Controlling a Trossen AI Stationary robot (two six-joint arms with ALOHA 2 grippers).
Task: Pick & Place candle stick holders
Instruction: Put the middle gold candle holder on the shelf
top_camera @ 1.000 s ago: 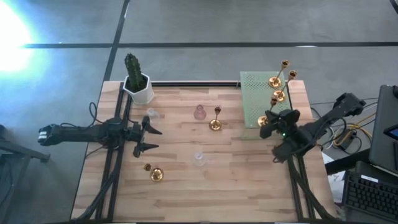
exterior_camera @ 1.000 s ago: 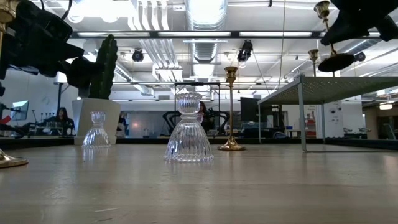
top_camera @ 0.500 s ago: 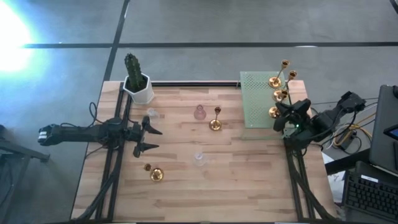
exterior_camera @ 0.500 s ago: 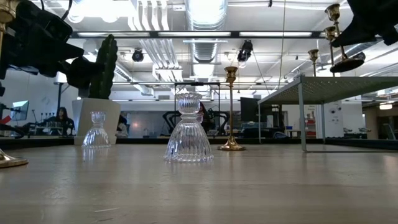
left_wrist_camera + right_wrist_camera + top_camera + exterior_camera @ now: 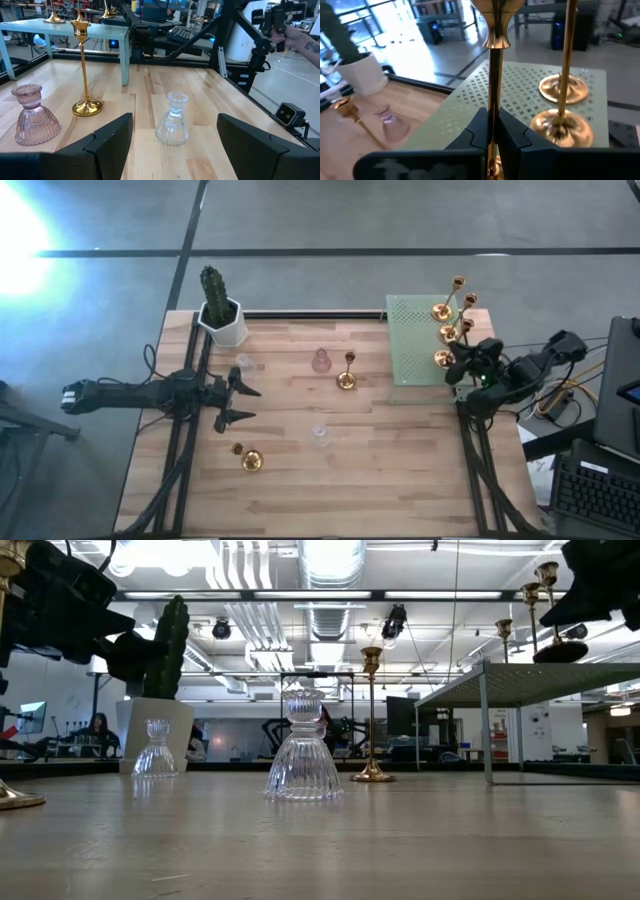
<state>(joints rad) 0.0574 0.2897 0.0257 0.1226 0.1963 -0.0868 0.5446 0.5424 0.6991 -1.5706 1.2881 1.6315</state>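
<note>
My right gripper (image 5: 462,364) is shut on a gold candle stick holder (image 5: 492,60) over the green raised platform (image 5: 410,340), beside two more gold holders (image 5: 441,310) (image 5: 449,332) that stand on it. On the table a gold holder (image 5: 346,372), a pinkish glass one (image 5: 321,361) and two clear glass ones (image 5: 321,434) (image 5: 245,362) stand on their bases. Another gold holder (image 5: 247,459) stands near the front left. My left gripper (image 5: 243,403) is open and empty at the table's left, level above the wood. My right gripper pinches the gold holder's thin stem (image 5: 493,116), at its lower part, between its two fingers (image 5: 477,131). The fingers come roughly level from the table's right side and lie across the stem. The holder stands upright, its base (image 5: 560,652) just at the platform top; whether it rests there I cannot tell.
A white pot with a green cactus (image 5: 222,316) stands at the far left corner. The platform stands on legs (image 5: 484,720) at the far right. Beyond the right edge are a keyboard (image 5: 600,495) and cables. A person's hand (image 5: 300,37) shows in the room beyond.
My right gripper has carried the gold holder from the platform's near-left edge toward the table's right edge, in over the platform, and is still moving next to the two standing gold holders. The holder has stayed upright. Its base has stayed close to the platform top.
</note>
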